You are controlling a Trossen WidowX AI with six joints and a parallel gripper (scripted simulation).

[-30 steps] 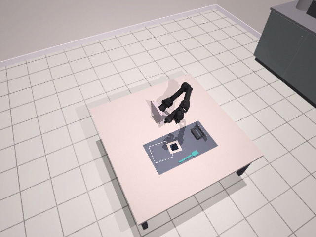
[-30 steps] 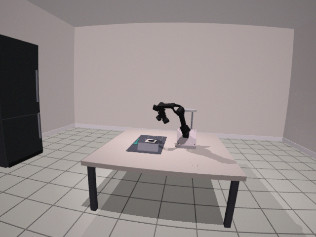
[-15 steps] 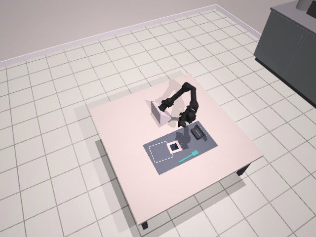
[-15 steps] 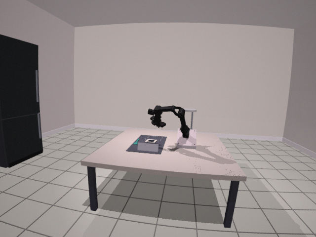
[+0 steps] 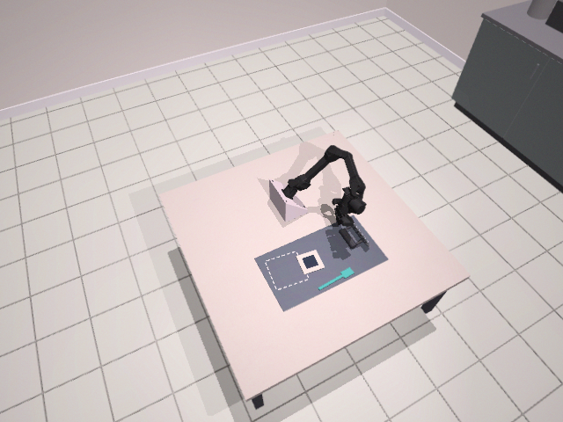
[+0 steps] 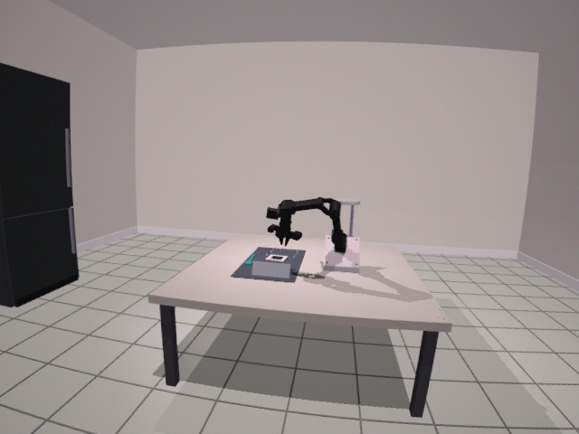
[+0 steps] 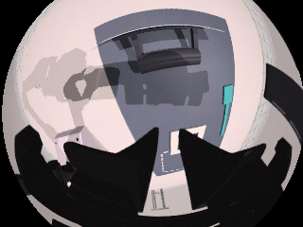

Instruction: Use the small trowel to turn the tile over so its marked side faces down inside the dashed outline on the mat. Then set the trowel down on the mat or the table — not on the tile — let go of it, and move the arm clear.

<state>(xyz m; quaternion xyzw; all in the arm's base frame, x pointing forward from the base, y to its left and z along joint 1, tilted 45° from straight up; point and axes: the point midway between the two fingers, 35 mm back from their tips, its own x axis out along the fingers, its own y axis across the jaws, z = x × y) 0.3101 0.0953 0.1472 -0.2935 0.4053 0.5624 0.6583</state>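
Note:
The tile (image 5: 310, 261) (image 6: 277, 258) (image 7: 174, 143) lies flat, white with a dark square showing on top. It covers part of the right side of the dashed outline (image 5: 277, 288) (image 7: 163, 163) in the top view. The turquoise trowel (image 5: 347, 272) (image 6: 251, 259) (image 7: 227, 96) lies along the mat's near edge in the top view, blade right, handle left. My gripper (image 5: 338, 222) (image 6: 284, 244) (image 7: 169, 130) points down, well above the table, away from trowel and tile. Its fingers are slightly apart with nothing between them.
A black rack-like stand (image 5: 352, 238) (image 7: 170, 59) stands on the mat (image 5: 288, 298) (image 6: 242, 272) (image 7: 218, 47) at its right end in the top view; its pale back panel (image 6: 270, 269) shows in the exterior view. The arm's pale base bracket (image 5: 285, 207) (image 6: 350, 257) is behind the mat.

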